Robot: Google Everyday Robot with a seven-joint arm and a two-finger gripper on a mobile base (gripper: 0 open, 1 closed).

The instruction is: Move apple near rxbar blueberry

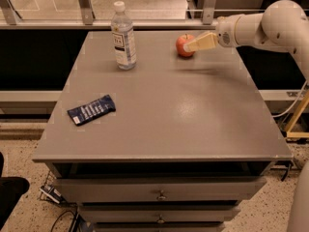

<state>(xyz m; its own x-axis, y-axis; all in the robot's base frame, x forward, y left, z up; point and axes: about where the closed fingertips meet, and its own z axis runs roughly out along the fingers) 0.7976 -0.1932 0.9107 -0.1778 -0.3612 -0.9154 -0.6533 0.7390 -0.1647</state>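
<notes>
A grey tabletop (193,120) tops a cabinet of drawers (159,190) standing on speckled floor (19,144), with metal railing posts (84,4) beyond its far edge and the claw (189,46) near its far right corner.

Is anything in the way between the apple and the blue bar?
Nothing visible lies on the table between the apple and the rxbar blueberry. The water bottle stands behind that line. The gripper is right beside the apple.
</notes>
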